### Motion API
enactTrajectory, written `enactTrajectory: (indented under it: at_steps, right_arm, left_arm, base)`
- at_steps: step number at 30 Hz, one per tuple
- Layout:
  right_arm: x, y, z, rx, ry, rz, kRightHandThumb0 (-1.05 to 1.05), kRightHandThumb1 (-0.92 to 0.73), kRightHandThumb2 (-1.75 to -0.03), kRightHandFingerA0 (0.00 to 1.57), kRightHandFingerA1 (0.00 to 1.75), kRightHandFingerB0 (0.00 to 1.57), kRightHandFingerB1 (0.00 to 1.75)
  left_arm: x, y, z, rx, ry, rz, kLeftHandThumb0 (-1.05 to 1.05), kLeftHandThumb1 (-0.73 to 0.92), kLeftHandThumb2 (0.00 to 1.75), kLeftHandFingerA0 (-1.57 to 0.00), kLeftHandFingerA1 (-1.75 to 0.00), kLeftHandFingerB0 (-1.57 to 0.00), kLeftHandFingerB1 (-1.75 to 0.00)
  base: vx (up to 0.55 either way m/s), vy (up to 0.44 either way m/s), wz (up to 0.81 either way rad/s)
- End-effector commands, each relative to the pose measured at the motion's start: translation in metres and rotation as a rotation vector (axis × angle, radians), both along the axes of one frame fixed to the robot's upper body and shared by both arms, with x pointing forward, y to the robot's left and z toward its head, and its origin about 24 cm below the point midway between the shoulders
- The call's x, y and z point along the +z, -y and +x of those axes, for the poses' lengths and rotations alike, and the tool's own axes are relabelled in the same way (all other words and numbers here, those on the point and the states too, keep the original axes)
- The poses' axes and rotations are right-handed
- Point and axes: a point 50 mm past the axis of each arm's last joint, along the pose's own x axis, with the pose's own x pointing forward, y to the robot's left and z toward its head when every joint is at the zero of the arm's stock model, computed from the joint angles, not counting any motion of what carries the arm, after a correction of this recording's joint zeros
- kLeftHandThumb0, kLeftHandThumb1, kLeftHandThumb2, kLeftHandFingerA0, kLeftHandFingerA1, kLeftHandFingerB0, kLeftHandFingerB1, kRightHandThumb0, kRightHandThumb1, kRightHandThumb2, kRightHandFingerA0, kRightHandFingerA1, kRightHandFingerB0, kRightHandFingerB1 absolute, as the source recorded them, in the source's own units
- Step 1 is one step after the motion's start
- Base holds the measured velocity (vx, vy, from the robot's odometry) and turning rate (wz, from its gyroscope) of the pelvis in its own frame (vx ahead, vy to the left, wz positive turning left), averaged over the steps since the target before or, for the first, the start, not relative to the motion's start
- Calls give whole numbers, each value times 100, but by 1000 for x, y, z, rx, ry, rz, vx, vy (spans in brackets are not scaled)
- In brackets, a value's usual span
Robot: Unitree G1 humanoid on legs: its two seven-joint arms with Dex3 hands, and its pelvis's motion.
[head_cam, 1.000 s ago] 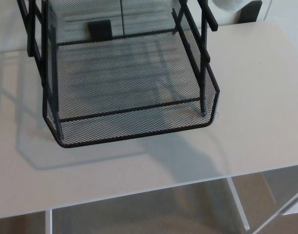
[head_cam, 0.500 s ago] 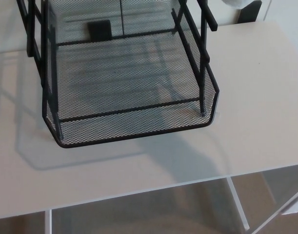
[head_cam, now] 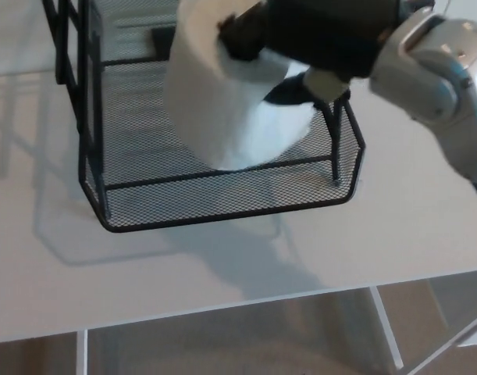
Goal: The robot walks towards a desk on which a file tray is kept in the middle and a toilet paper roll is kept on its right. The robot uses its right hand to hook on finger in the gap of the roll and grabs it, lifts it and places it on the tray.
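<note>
The toilet paper roll [head_cam: 226, 101] is up in the air over the black mesh file tray [head_cam: 222, 199], carried by the robot's right hand [head_cam: 316, 35], which comes in from the far right. The black fingers [head_cam: 238, 35] are closed on the roll at its upper right, one dark fingertip pressed into the top of the white paper; whether a finger sits inside the core cannot be made out, since the hand covers that end. The roll looks tilted, its long axis running roughly from near left up toward the far right, with the rounded white side turned toward the viewer and its lower edge hanging just above the tray's mesh floor.

The tray sits in the middle of the pale tabletop [head_cam: 410, 226], its near wall low and curved at the corners, with upright black posts [head_cam: 86, 94] on its left and right sides. The black hand reaches over the tray's right post. The roll and arm cast a soft shadow on the tabletop in front of the tray. The left hand does not show.
</note>
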Motion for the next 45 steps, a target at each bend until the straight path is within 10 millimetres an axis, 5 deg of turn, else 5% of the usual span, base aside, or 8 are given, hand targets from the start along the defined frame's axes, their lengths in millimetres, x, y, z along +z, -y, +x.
enactTrajectory:
  at_steps: [1, 13, 19, 23, 28, 35, 42, 45]
  right_arm:
    - [-10, -7, -3, -15, -49, -33, -36, -65, -59, 82, 163, 86, 73]
    - [-29, -19, -9, 11, -95, -66, -28, -52, -79, 100, 157, 90, 103]
    - [-21, -19, -10, -9, -110, -95, -44, -65, -64, 88, 146, 58, 40]
    - [1, -16, -6, -92, -178, -236, -61, -50, -62, 72, 114, 0, 21]
    - [29, -5, -2, -101, -203, -296, -83, -45, -83, 73, 94, 0, 4]
    - [83, 3, 1, -217, -350, -335, -65, -51, -55, 56, 61, 0, 23]
    - [114, 12, -1, -280, -352, -360, -82, -49, -83, 49, 79, 10, 44]
    - [131, 21, -5, -284, -414, -257, -59, -60, -58, 56, 67, 17, 33]
  left_arm:
    - [11, 10, 4, -4, 140, -29, -73, 92, 75, -48, -54, -34, -45]
    - [0, 12, -4, 14, 84, -12, -71, 92, 77, -51, -60, -35, -50]
    - [-3, 4, -20, -43, 6, 63, -70, 92, 81, -52, -59, -30, -47]
    - [-12, -1, -37, -80, -66, 120, -71, 92, 76, -42, -47, -24, -39]
    - [-16, -3, -45, -82, -90, 133, -68, 92, 77, -28, -43, -22, -38]
    - [-15, -7, -44, -54, -94, 116, -68, 92, 75, -26, -44, -25, -39]
    - [-16, -9, -48, -46, -107, 124, -69, 92, 77, -28, -46, -24, -40]
    - [-20, -12, -52, 6, -116, 118, -68, 92, 74, -30, -44, -27, -40]
  base:
    - [0, 0, 0]
    - [0, 0, 0]
    - [0, 0, 0]
    - [0, 0, 0]
    - [0, 0, 0]
    - [0, 0, 0]
    - [0, 0, 0]
    - [0, 0, 0]
